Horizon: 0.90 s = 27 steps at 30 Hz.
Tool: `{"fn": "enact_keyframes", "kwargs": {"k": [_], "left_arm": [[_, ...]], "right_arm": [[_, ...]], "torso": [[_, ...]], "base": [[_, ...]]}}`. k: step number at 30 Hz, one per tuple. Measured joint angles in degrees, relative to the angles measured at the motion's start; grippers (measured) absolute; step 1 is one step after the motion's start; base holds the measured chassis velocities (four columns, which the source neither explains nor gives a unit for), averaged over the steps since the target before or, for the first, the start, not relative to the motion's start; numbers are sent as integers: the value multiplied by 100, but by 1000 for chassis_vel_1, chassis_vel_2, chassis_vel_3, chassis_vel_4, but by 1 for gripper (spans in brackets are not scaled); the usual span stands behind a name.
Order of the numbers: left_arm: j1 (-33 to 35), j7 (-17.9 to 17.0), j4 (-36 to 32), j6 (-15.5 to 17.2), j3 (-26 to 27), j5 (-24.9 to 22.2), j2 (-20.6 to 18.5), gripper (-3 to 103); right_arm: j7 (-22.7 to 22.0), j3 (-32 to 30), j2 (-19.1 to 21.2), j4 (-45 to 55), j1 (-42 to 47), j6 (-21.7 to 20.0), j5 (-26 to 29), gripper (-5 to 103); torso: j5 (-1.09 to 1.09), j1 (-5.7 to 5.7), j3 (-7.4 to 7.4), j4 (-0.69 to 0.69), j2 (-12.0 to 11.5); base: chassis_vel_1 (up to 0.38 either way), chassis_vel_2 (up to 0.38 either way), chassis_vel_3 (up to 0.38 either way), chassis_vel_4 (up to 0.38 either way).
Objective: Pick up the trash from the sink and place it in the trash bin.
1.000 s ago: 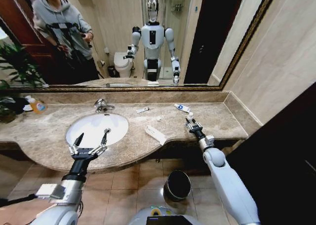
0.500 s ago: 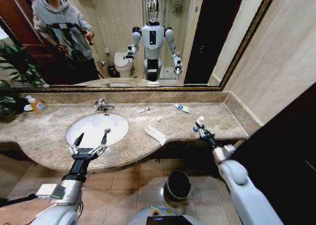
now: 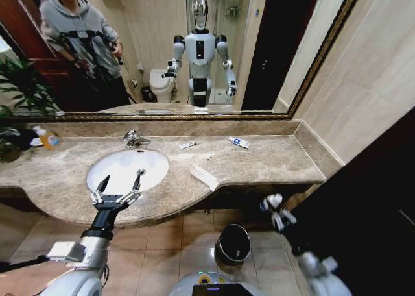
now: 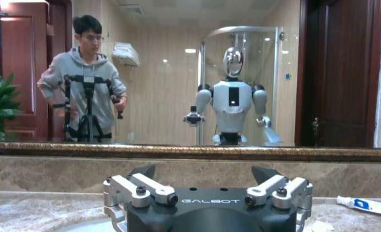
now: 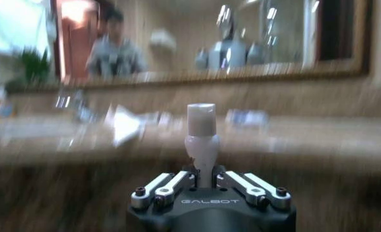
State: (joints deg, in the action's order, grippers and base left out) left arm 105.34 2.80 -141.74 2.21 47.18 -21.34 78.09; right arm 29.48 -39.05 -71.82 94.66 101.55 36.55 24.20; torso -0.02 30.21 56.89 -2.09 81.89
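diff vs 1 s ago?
The right claw, shut on the tiny white bottle, moved off the brown marble counter and down toward the small dark round bin. Unchanged: left claw open over the white oval sink; other trash on the counter.

open floor around trash bin (image 3: 233, 243) | counter edge (image 3: 259, 187) overhangs just behind | dark wall panel (image 3: 363, 198) crowds right side

Bathroom. Brown marble counter (image 3: 272, 156) under a wide framed mirror (image 3: 162, 49). Beige tiled walls (image 3: 369, 82); tan tiled floor (image 3: 168, 244). Potted plant (image 3: 23, 88) at left.
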Motion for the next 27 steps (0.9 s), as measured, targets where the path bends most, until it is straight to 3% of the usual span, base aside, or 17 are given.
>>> {"fn": "enact_keyframes", "kwargs": {"k": [3,6,7,10,16,24,27], "left_arm": [[0,0,0,0,0,0,0,100],[0,0,0,0,0,0,0,100],[0,0,0,0,0,0,0,100],[0,0,0,0,0,0,0,100],[0,-1,0,0,1,0,0,100],[0,0,0,0,0,0,0,100],[0,0,0,0,0,0,0,100]], "right_arm": [[-3,195,-85,-669,-394,37,-445,13],[-123,464,-126,-1511,-1094,-231,-1122,13],[-123,464,-126,-1511,-1094,-231,-1122,13],[-348,608,-127,-2289,-1723,-608,-1985,13],[-607,755,-174,-3653,-2545,-1342,-3140,13],[-770,775,-542,-5070,-3393,-1522,-4208,13],[-1102,659,-834,-5972,-3901,-1233,-4956,13]], "torso": [[3,0,0,0,0],[2,1,1,-3,0],[2,1,1,-3,0],[1,2,1,-4,0],[0,2,1,-2,0],[-1,2,1,-2,-1],[4,2,1,-2,-1]], "base": [[0,0,0,0],[0,0,0,0],[0,0,0,0],[0,0,0,0],[0,0,0,0],[0,0,0,0],[0,0,0,0]]}}
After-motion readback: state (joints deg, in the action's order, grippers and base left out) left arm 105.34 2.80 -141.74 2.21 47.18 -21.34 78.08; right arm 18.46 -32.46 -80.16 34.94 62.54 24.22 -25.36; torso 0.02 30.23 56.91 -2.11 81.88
